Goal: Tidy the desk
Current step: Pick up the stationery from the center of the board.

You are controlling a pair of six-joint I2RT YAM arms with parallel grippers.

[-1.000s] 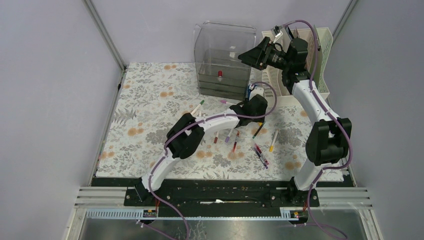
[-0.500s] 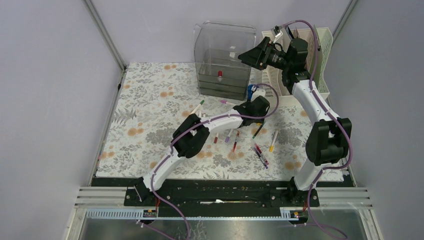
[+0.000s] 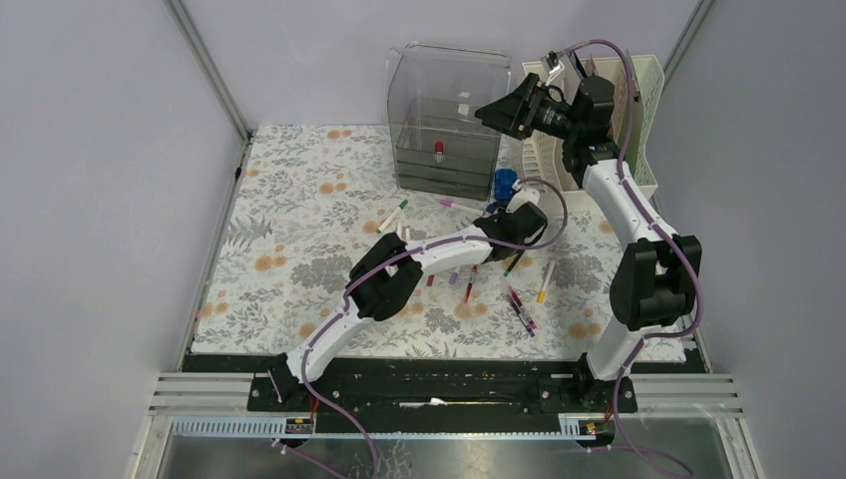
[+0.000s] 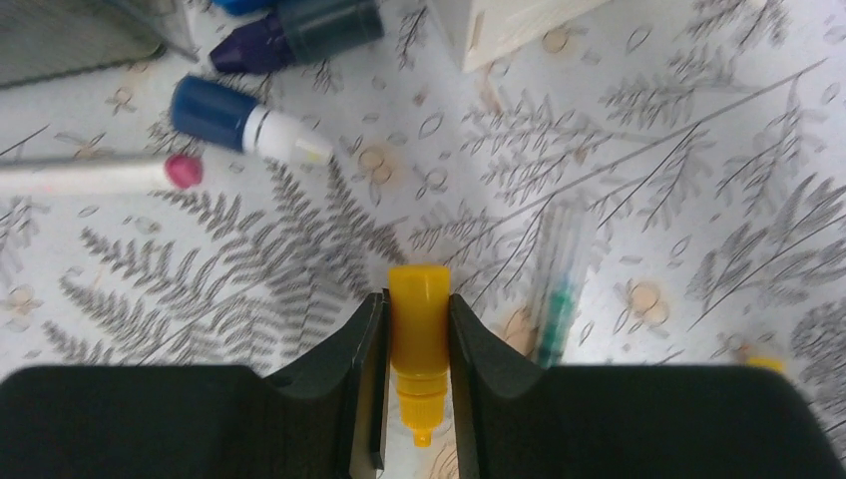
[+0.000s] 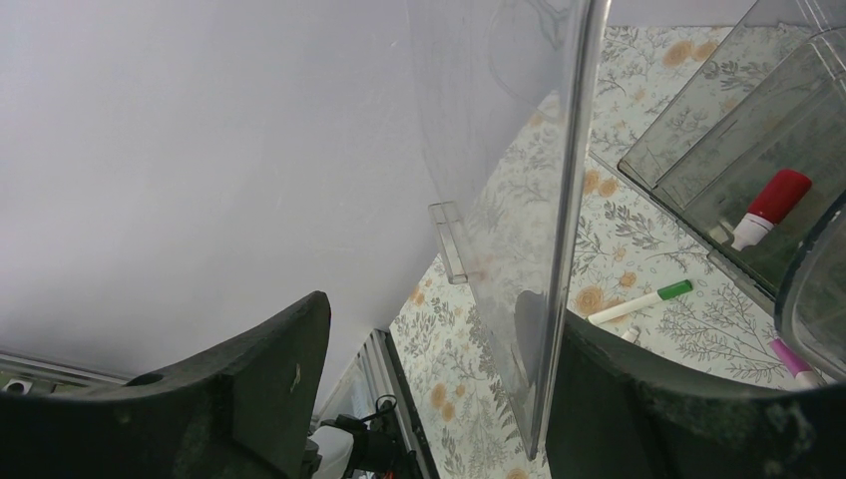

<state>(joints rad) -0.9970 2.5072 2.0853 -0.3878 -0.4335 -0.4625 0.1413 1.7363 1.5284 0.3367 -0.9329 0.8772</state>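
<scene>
The desk (image 3: 299, 230) is covered with a white cloth printed with ferns and orange flowers. My left gripper (image 3: 518, 214) hangs low over its right part, near the white rack; in the left wrist view the gripper (image 4: 418, 299) is shut on a small yellow dropper bottle (image 4: 418, 339), cap toward the wrist. My right gripper (image 3: 504, 108) is raised at the clear drawer cabinet (image 3: 444, 120). In the right wrist view it (image 5: 439, 309) is open wide, with the edge of the cabinet's clear lid (image 5: 559, 230) between the fingers, close to the right one.
A red-capped bottle (image 3: 438, 150) lies in a drawer. A white rack (image 3: 599, 130) stands at the back right. Several pens and markers (image 3: 519, 304) lie mid-desk, and a green-capped marker (image 3: 395, 212) farther left. A blue-capped bottle (image 4: 244, 122) and pink-tipped marker (image 4: 100, 173) lie by my left gripper.
My left arm has lowered and shut its gripper on the yellow bottle, uncovering more of a blue item by the cabinet. The right arm has not moved.
</scene>
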